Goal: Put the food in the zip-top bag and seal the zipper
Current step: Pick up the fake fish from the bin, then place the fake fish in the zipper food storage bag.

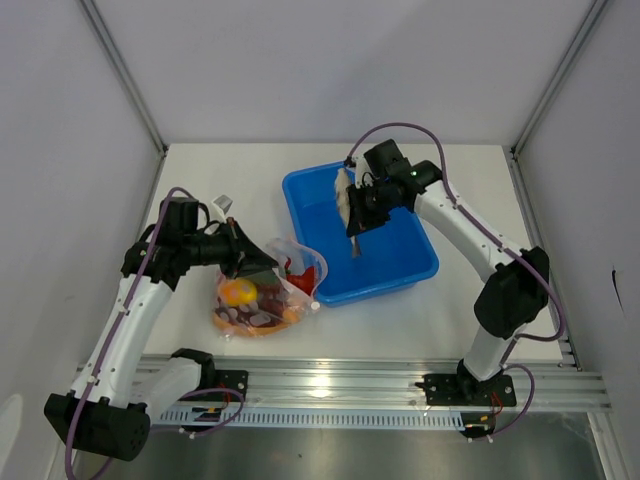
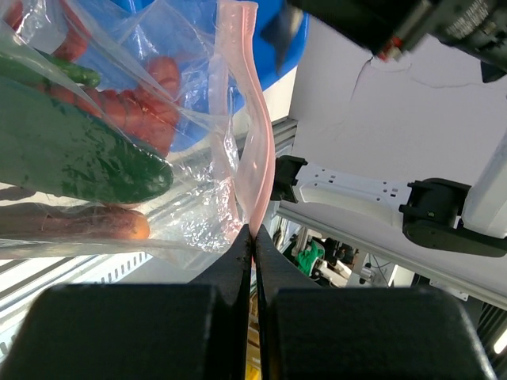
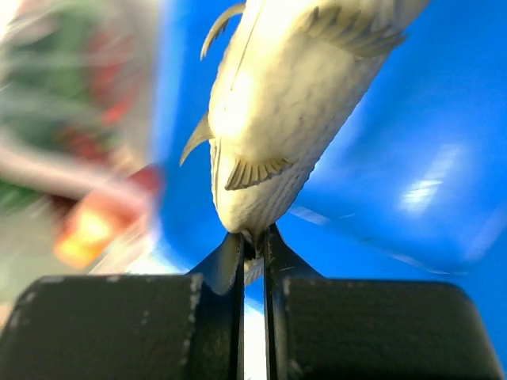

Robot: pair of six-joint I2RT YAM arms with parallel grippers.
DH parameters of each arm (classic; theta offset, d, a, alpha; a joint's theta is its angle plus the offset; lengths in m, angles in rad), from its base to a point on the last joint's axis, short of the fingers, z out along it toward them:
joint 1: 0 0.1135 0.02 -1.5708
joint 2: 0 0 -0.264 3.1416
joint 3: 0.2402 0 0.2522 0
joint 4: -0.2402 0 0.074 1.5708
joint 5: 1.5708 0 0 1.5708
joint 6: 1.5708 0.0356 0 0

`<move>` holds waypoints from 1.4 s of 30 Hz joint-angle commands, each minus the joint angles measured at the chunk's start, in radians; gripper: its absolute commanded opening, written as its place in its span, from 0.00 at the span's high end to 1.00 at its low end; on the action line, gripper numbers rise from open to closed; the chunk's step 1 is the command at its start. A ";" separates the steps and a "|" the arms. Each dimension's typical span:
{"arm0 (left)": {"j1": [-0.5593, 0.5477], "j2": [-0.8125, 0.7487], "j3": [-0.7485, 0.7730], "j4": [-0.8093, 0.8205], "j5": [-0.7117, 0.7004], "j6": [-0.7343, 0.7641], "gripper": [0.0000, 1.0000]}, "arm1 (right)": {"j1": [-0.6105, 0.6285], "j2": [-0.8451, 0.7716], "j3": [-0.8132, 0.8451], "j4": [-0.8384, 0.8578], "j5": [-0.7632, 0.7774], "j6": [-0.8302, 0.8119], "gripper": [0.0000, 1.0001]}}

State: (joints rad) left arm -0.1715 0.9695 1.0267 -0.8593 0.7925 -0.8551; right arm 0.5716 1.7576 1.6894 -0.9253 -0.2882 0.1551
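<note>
L gripper point(image 2: 253, 233) clenched on zipper point(image 2: 252, 142), pinching pink strip at mouth of zip-top bag point(image 1: 262, 295). Bag lies left-centre of top view on table point(image 1: 240, 180), mouth edge touching near-left corner of blue tub point(image 1: 400, 268). Seen in bag: cucumber point(image 2: 71, 150), chilies point(image 2: 150, 95), yellow pepper point(image 1: 238, 291). R gripper point(image 3: 252, 237) grasping fish point(image 3: 293, 103) by narrow end, over tub's left part, upper centre. Tub's left wall sits btwn fish and bag mouth. Slider pos: can't tell.
</note>
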 commanded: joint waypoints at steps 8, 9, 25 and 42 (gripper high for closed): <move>0.003 -0.041 0.045 -0.038 -0.027 0.065 0.99 | 0.039 -0.231 -0.075 -0.040 -0.727 0.133 1.00; 0.003 -0.043 0.047 -0.044 -0.032 0.070 0.99 | 0.056 -0.262 -0.104 -0.017 -0.759 0.155 1.00; 0.003 -0.092 0.076 -0.112 -0.053 0.172 0.99 | 0.270 -0.382 -0.283 -0.018 -0.921 0.366 1.00; 0.003 -0.163 0.127 -0.199 -0.053 0.228 0.99 | 0.330 -0.119 -0.163 0.036 -0.911 0.391 1.00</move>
State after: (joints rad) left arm -0.1715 0.8291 1.1015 -1.0485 0.7315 -0.6609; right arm 0.8951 1.6131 1.4338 -0.9112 -1.1847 0.5499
